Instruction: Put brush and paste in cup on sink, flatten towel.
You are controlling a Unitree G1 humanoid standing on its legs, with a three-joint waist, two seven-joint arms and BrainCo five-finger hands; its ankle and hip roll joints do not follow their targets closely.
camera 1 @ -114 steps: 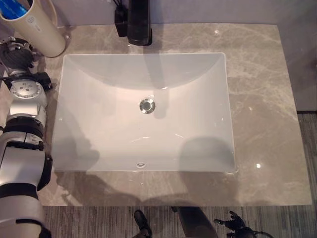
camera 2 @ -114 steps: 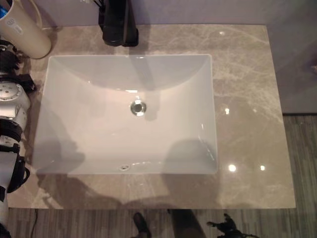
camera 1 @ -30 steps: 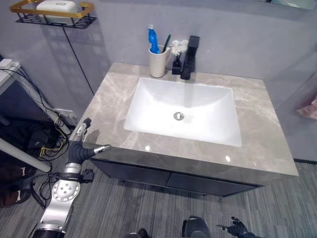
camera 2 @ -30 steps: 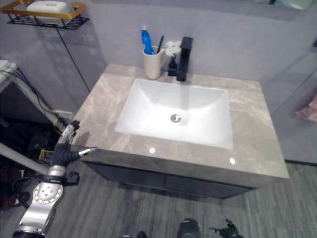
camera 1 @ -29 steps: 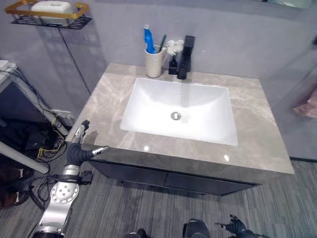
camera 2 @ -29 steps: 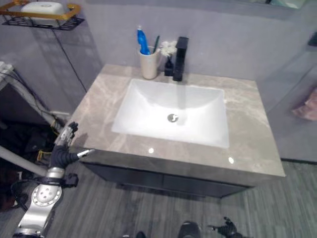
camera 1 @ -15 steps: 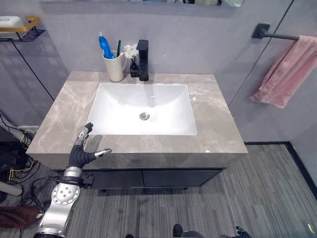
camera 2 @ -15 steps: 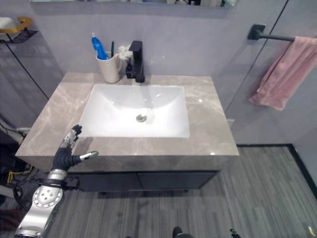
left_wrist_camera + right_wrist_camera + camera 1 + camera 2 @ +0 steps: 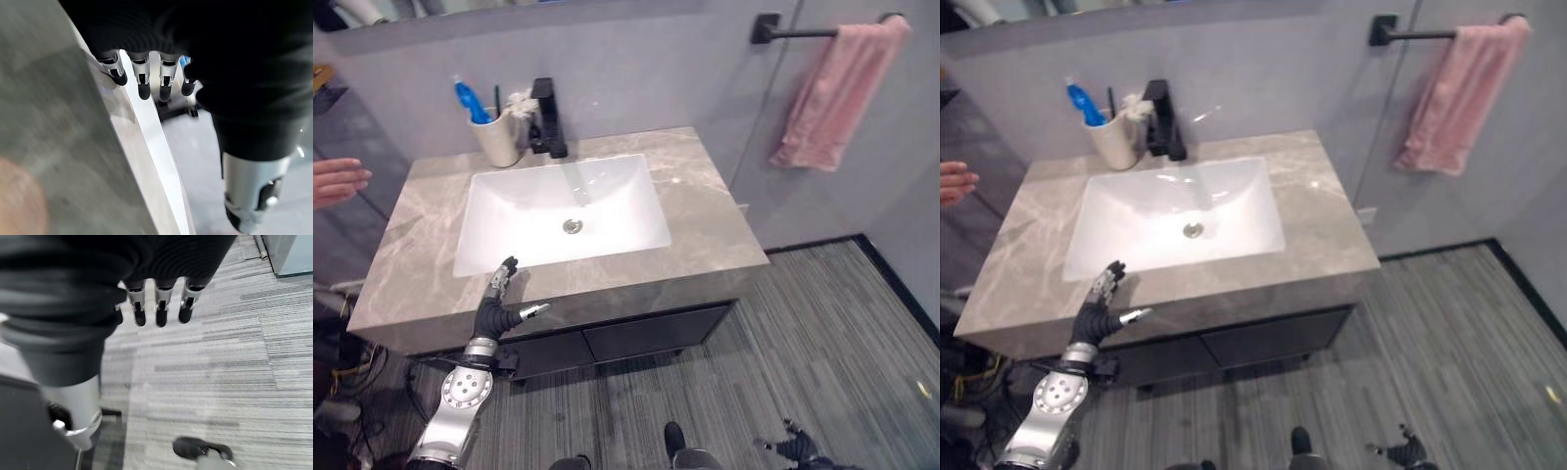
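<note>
**Both hands empty, cup filled, towel on its bar**

Fingers (image 9: 505,274) of the left hand (image 9: 495,308) stand straight and spread, thumb stuck out sideways, holding nothing and hovering at the front edge of the countertop (image 9: 705,230). Its wrist view shows the same: fingers in a loose row, relaxed, with nothing between them and the thumb, and the white rim of the sink past their tips. The right hand (image 9: 793,448) hangs low over the striped floor (image 9: 803,343), well apart from the counter; in its own wrist view the fingers (image 9: 160,313) point down, relaxed and apart, gripping nothing.

Counted, there is one sink (image 9: 563,206), one black faucet (image 9: 546,117), one cup (image 9: 497,142), one towel (image 9: 827,93) and one towel bar (image 9: 803,29).

Beyond the left fingertips, across the basin, the cream cup stands upright on the far corner of the countertop, just beside the faucet. One blue toothpaste tube (image 9: 468,98) sticks up out of it, and one dark toothbrush (image 9: 495,100) handle stands in it alongside. A small white flower sprig (image 9: 519,100) sits between cup and faucet.

Far off to the right of the left hand, the pink towel hangs from the black bar on the wall, bunched toward one end, its lower edge uneven.

A person's hand (image 9: 335,181) reaches in near the counter, beyond the left hand's outer side, touching nothing that can be made out.
</note>
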